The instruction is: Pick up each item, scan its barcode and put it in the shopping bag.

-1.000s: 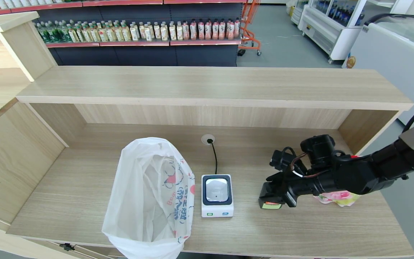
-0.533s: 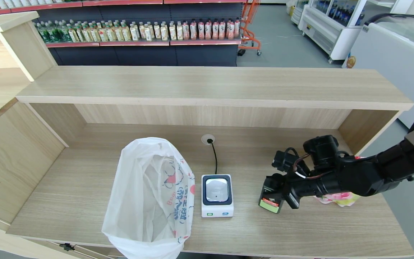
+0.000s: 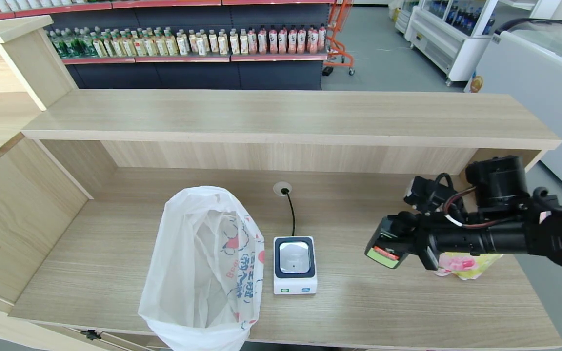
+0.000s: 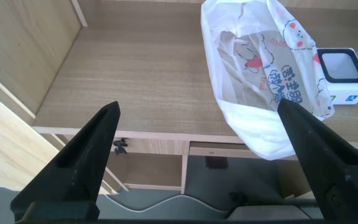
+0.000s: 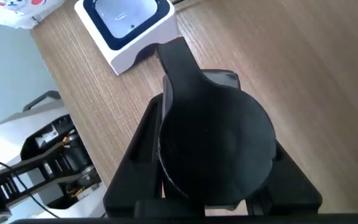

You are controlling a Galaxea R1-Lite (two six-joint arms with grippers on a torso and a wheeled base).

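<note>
Right gripper [image 3: 392, 245] is clamped on a small dark container with a green and red label end [image 3: 381, 254]. It holds the container clear of the light wood-grain counter [image 3: 115, 253], tilted, with the label end facing down and toward the scanner side. The container sits to the right of the white box-shaped barcode scanner with a dark glass top [image 3: 294, 263] and apart from it, not over the glass. In the right wrist view the container's rounded black body [image 5: 211, 142] covers most of the gripper, with the scanner [image 5: 127, 26] beyond it on the counter.

White thin plastic shopping bag with red and blue print [image 3: 206, 265] stands open just left of the scanner. A pink floral soft packet [image 3: 461, 265] lies on the counter under the right arm.

Left gripper [image 4: 197, 106] has its fingers spread wide and holds nothing. It hangs near the counter's front edge, with the bag [image 4: 260, 68] and scanner [image 4: 344, 70] ahead of it.
</note>
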